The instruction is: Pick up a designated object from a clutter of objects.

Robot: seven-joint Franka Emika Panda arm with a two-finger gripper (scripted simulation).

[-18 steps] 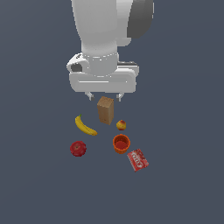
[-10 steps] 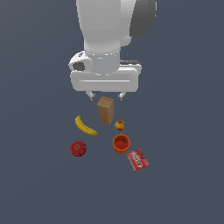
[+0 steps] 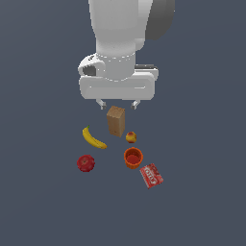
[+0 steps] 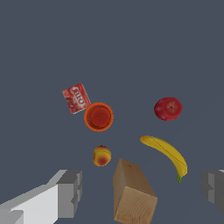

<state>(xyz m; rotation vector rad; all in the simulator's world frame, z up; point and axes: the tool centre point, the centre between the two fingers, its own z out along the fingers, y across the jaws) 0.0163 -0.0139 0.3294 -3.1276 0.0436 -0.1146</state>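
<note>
The box (image 4: 133, 194) looks like rough wood with fine lines in it. The banana (image 4: 167, 152) has smooth, slightly shiny skin, and so does the apple (image 4: 168, 108). The cup (image 4: 99, 117) looks like smooth plastic. The red packet (image 4: 75, 98) looks like printed paper (or thin foil). The gripper (image 3: 117, 104) is matt grey and white.

Exterior view facing arm, wrist view looking down closer, both sharing clutter (image 3: 117, 146)
</note>
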